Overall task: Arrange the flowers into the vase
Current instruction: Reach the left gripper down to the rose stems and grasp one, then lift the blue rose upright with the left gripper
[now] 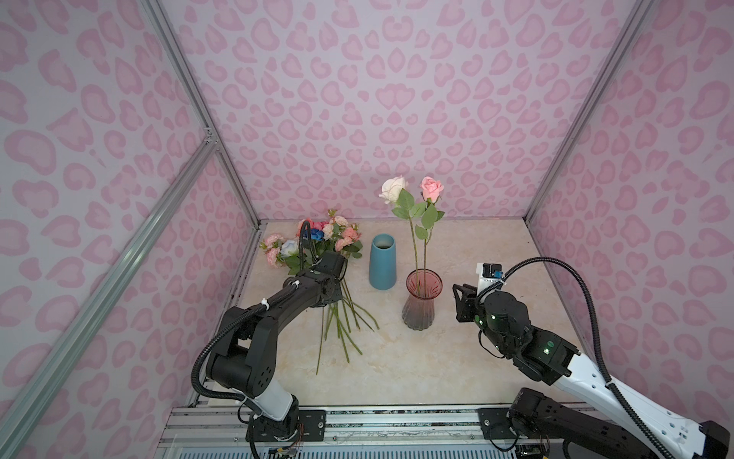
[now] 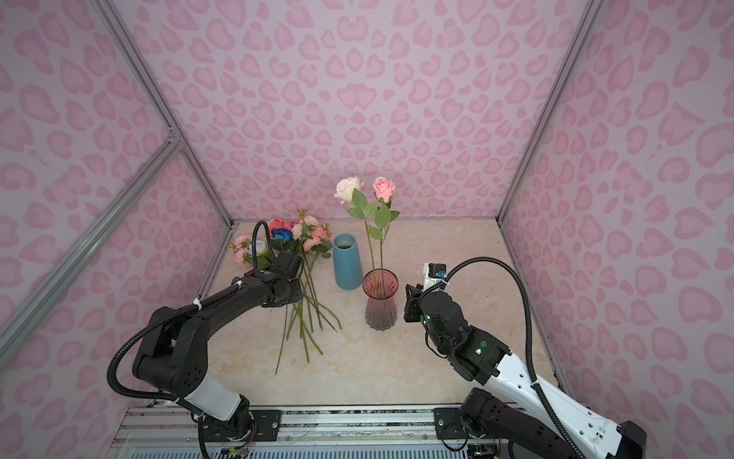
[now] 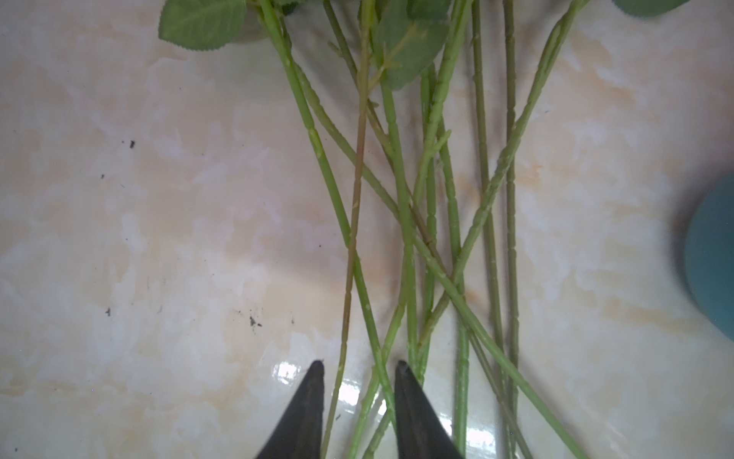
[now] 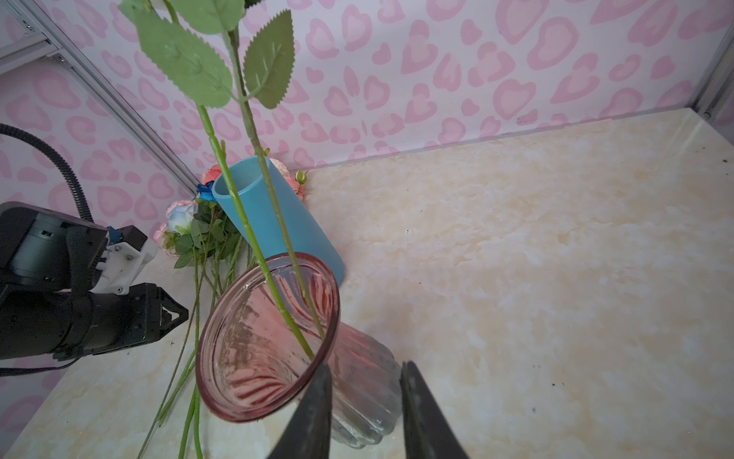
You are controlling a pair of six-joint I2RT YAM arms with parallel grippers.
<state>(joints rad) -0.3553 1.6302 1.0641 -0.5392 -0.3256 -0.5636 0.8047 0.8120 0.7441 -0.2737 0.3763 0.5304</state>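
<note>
The left gripper is parted, a few stems lying unpinched between its tips; the loose flowers lie far left on the table. The right gripper, parted and empty, is just right of the pink glass vase, which holds 2 flowers: a cream rose and a pink rose. A blue vase stands between.

marbled beige tabletop; on it flower bunch, blue vase, pink glass vase.

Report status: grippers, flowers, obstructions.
Left gripper open over loose stems on table. Right gripper open beside glass vase. Cream rose, pink rose in. Blue vase between.
</note>
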